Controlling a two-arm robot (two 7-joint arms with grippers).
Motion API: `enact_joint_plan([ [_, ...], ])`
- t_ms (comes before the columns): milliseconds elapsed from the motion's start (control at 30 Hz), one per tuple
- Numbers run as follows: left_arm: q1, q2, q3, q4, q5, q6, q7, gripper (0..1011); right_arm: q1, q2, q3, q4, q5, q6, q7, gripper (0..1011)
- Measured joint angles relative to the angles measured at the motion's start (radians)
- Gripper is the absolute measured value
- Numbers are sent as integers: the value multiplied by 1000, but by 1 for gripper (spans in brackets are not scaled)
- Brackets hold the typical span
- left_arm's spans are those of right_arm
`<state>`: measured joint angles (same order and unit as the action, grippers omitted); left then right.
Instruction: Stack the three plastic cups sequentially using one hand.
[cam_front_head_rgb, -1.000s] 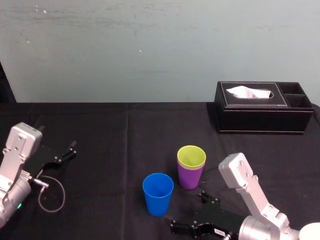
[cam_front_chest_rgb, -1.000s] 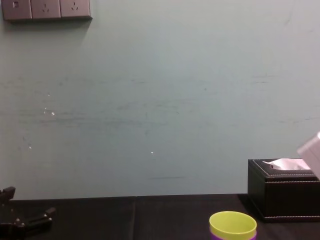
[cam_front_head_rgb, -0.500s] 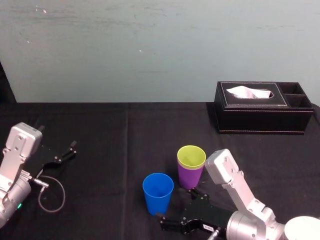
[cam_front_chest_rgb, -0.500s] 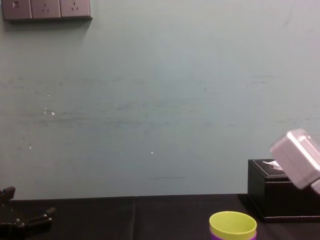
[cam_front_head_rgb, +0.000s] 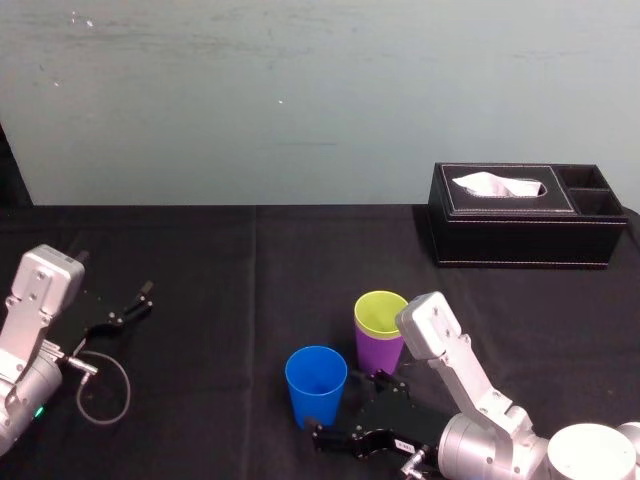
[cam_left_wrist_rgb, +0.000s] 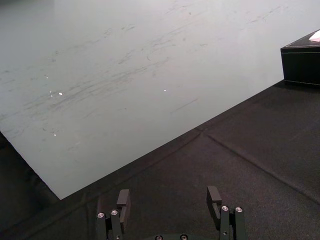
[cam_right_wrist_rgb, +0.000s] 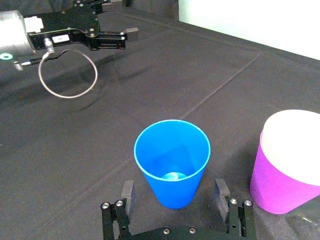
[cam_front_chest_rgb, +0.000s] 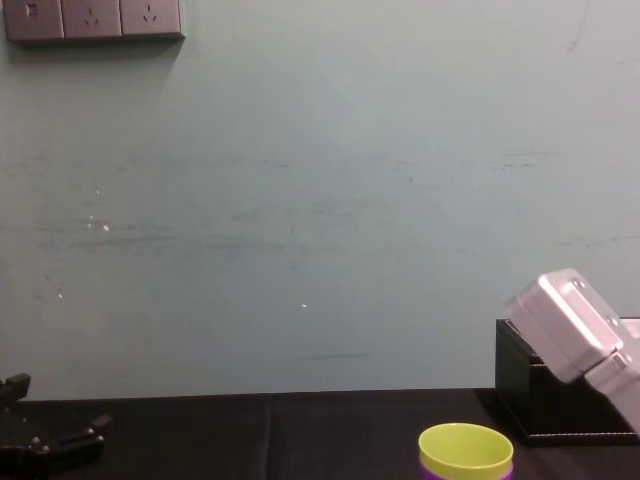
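Hanging low over the counter (cam_front_head_rgb: 200, 260), the right tool (cam_right_wrist_rgb: 173, 194) is wide open and holds nothing. Its two fingers stand one on each side of the upright blue cup (cam_right_wrist_rgb: 172, 160), just beside it and not touching. Near it at 2 o'clock is the purple cup (cam_front_head_rgb: 380, 352), with the yellow-green cup (cam_front_head_rgb: 382, 312) inside. The black tissue box (cam_front_head_rgb: 520, 215) is well apart at 1 o'clock. The left tool (cam_left_wrist_rgb: 168, 200) rests at 9 o'clock, open and empty.
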<state>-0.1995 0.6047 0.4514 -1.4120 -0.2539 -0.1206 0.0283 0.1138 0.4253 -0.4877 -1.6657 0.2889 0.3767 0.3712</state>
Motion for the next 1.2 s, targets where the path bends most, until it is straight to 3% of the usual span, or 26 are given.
enact_joint_plan([
  [1200, 0, 0, 0, 0, 0, 0, 0, 1000, 54, -78, -16, 94, -39, -4, 0, 1003],
])
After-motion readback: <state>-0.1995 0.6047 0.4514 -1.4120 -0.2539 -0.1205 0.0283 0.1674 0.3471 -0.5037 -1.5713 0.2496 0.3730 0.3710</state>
